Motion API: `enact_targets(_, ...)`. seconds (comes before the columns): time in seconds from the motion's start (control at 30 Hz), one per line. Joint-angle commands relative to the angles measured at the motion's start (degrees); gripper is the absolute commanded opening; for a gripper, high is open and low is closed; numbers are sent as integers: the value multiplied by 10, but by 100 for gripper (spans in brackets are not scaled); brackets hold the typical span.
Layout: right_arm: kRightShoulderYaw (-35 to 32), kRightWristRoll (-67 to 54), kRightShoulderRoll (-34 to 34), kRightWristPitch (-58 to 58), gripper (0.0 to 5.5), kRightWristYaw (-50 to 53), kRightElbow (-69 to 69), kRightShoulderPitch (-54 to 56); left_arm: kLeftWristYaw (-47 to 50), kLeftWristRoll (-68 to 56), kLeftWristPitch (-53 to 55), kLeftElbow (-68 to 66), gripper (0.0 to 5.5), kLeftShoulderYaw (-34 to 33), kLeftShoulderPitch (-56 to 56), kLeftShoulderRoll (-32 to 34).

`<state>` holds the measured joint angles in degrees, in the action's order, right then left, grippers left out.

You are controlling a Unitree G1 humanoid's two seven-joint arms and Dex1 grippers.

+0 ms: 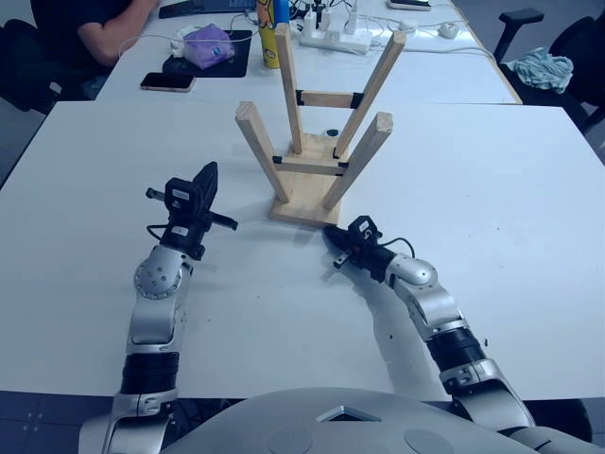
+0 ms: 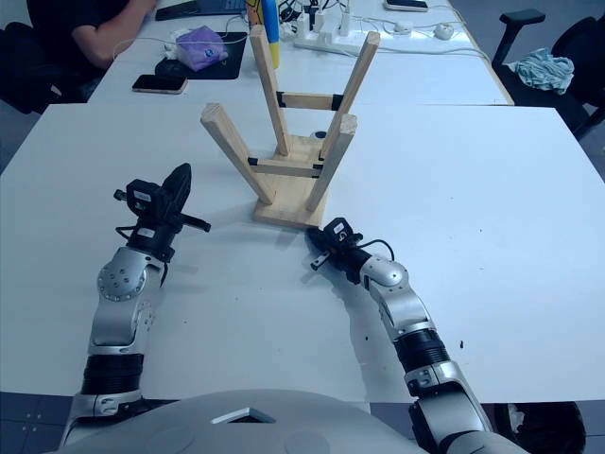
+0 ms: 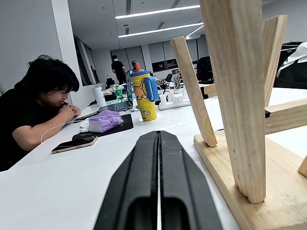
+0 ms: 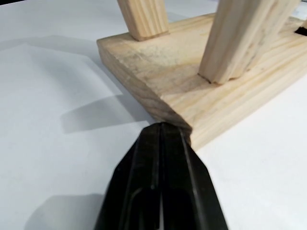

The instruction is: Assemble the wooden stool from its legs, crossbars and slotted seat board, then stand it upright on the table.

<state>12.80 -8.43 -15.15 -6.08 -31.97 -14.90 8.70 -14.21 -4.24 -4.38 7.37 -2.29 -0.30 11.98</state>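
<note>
Standing inverted, stool (image 1: 304, 166) points legs (image 1: 288, 90) upward; left hand (image 1: 209, 171) and right hand (image 1: 332, 233) clenched.

No readable text or numbers, yellow cup (image 3: 143, 98) bears a cartoon figure, no legible words

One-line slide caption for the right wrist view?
Shut right gripper at the corner of the seat board, two legs rising from it.

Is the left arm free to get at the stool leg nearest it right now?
Probably yes: nothing stands between the left gripper and that leg, though its fingers are shut.
</note>
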Motion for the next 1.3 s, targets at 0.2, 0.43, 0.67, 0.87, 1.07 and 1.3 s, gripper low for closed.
enact_targets(0.2,-66,24,-22,-12,0,62,-82,93,9,13,0,-19,1,5,-23,-1)
enact_targets(0.43,-89,23,-32,2,0,77,-105,109,10,10,3,-22,1,4,-32,-5)
enact_targets(0.67,-94,-11,-19,-25,0,45,-76,96,6,5,3,-24,1,2,-34,-4)
enact_targets(0.87,-90,-9,-13,-36,0,46,-52,78,0,-1,1,-33,1,-2,-44,2)
enact_targets(1.07,-67,-83,0,-91,0,-58,25,46,-1,-3,-1,-35,1,-4,-44,3)
enact_targets(1.3,-41,-113,11,-148,0,-88,120,5,2,-13,1,-37,1,-17,-46,3)
